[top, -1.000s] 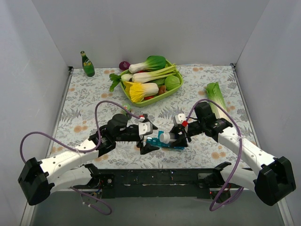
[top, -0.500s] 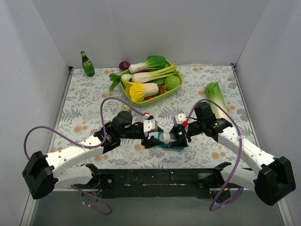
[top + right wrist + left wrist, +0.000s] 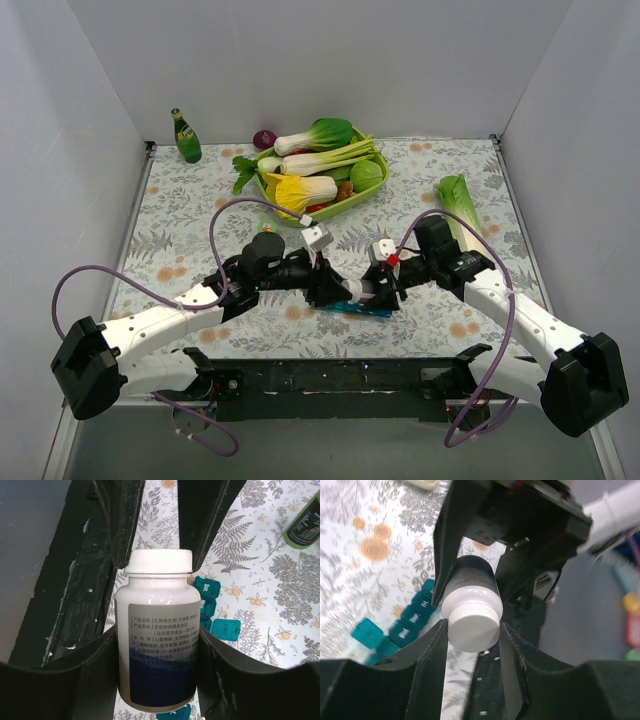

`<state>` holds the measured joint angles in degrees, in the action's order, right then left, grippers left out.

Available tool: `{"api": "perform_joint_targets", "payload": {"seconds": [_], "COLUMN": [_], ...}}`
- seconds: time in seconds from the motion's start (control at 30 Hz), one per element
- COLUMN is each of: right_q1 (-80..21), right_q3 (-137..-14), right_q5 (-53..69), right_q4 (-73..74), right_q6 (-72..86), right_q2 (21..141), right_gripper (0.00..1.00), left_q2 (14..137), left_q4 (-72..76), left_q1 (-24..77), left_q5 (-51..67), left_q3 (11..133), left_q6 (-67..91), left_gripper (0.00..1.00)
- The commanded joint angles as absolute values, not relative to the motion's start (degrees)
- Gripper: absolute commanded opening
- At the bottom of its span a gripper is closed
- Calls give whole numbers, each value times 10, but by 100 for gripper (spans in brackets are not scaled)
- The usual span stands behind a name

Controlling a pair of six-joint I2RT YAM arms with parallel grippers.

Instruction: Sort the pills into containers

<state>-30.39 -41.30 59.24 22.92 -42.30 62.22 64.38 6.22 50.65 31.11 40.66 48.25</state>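
The right claw point(image 3: 384, 286) is pinching the body of a white bottle point(image 3: 157, 645), holding it roughly level just over the teal pill organiser point(image 3: 410, 622). The organiser is lying on the table point(image 3: 200, 200) between the two arms. The left claw point(image 3: 328, 286) is pinching the bottle's white cap point(image 3: 471, 626), one finger on each side. The arms appear to be unscrewing it. Doing that well is calling for a centred, firm hold on the cap and a twist about the bottle's own axis while the right claw is resisting. The mouth should be tipping upward so no pills are spilling.
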Motion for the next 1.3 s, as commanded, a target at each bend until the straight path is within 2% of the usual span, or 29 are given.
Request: {"api": "perform_joint_targets", "payload": {"seconds": [0.0, 0.03, 0.1, 0.13, 0.2, 0.3, 0.43, 0.47, 0.5, 0.53, 0.6, 0.63, 0.7, 0.8, 0.97, 1.1, 1.2, 1.27], "right_q1": [-305, -304, -304, -304, -304, -304, -304, -302, -301, -301, -299, -300, -299, -298, -297, -297, -297, -297], "right_q3": [-410, -409, -408, -408, -408, -410, -405, -404, -403, -402, -403, -403, -404, -406, -404, -408, -407, -408], "right_q5": [563, 558, 544, 541, 534, 526, 517, 517, 517, 518, 519, 520, 524, 526, 533, 537, 540, 545], "right_q4": [190, 185, 174, 171, 166, 162, 162, 161, 161, 160, 159, 159, 161, 163, 164, 166, 167, 168], "right_q6": [-400, -396, -384, -382, -375, -369, -368, -367, -367, -366, -367, -367, -366, -367, -370, -371, -374, -374], "right_q2": [612, 612, 613, 615, 618, 619, 611, 609, 607, 606, 607, 607, 608, 608, 607, 611, 613, 613], "right_gripper": [11, 11, 11, 11, 11, 11, 11, 11, 11, 11, 11, 11, 11, 11, 11, 11, 11, 11], "left_q2": [619, 616, 619, 623, 642, 659, 682, 681, 679, 678, 663, 658, 641, 608, 583, 609, 592, 537], "left_q4": [59, 48, 22, 4, -15, -31, -69, -69, -62, -50, -4, 47, 66, 60, -101, -155, -144, -79], "left_q1": [489, 483, 477, 475, 475, 475, 474, 474, 473, 471, 467, 461, 456, 440, 415, 410, 434, 460], "left_q5": [224, 209, 200, 210, 225, 229, 227, 229, 239, 243, 289, 306, 322, 341, 345, 401, 361, 331], "left_q3": [417, 411, 410, 412, 426, 455, 500, 503, 498, 493, 471, 448, 436, 414, 430, 452, 456, 431], "left_q6": [816, 937, 1057, 1166, 1238, 1283, 1250, 1246, 1237, 1234, 1234, 1236, 1223, 1168, 905, 731, 546, 444], "left_gripper": [0, 0, 0, 0, 0, 0, 0, 4, 16, 43, 67, 84, 98, 98, 98, 98, 98, 98]}}
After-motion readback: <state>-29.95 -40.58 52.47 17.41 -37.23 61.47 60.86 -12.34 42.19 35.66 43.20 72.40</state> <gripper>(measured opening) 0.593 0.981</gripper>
